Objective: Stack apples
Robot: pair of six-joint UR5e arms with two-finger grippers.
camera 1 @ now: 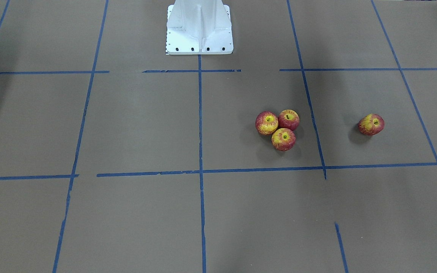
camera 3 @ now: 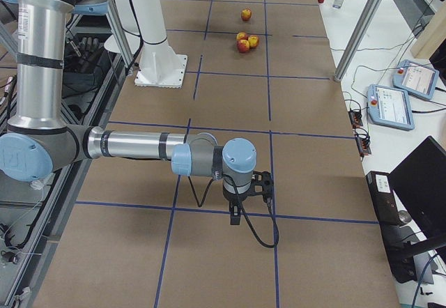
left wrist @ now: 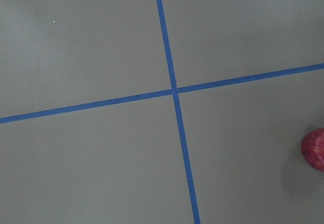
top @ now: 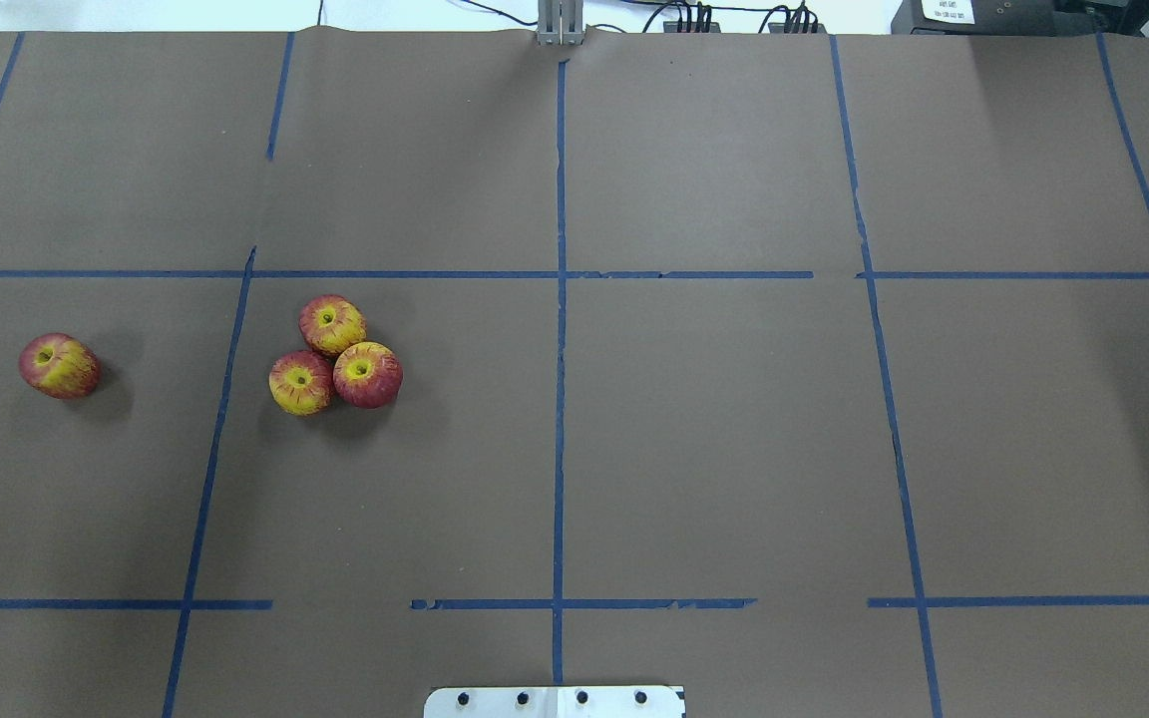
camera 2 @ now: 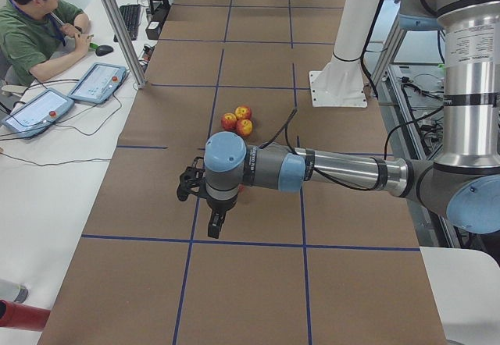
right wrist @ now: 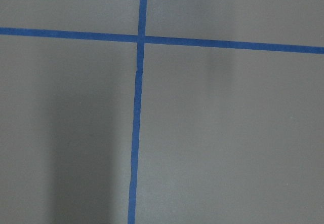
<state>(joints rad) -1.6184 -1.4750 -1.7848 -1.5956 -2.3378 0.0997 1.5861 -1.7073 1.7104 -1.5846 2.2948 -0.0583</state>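
**A:** Apples, where are they?

**B:** There are four. Three apples (top: 367, 374) sit bunched and touching, stems up, on the robot's left half of the table (top: 714, 449), in the middle row of the blue tape grid (top: 559, 399). The lone apple (top: 59, 366) is well apart from them, further left across a tape line, and tipped a bit on its side.

**A:** Anything stacked?

**B:** No, all four rest on the brown paper. I'd call it the very start. The trio reads as a base and the fourth should go on top.

**A:** Grippers?

**B:** The left gripper (camera 2: 214, 226) hangs above the table near the lone apple. Only the side camera shows it, so I can't tell how far apart its jaws stand. With all four apples on the table, it has none of them. Its wrist camera catches just a red apple edge (left wrist: 314, 149) at the frame's right. The right gripper (camera 3: 235, 216) is far off over the right half, above a tape crossing. It's side view only too, so I can't tell its state either.

**A:** Next move?

**B:** My guess is the left arm shifts over the lone apple, drops, and grips it across its widest part. Then it carries the apple right and sets it gently into the hollow between the three. It's round and tilted, so an off-centre grip or a hard release could roll it off or scatter the base.
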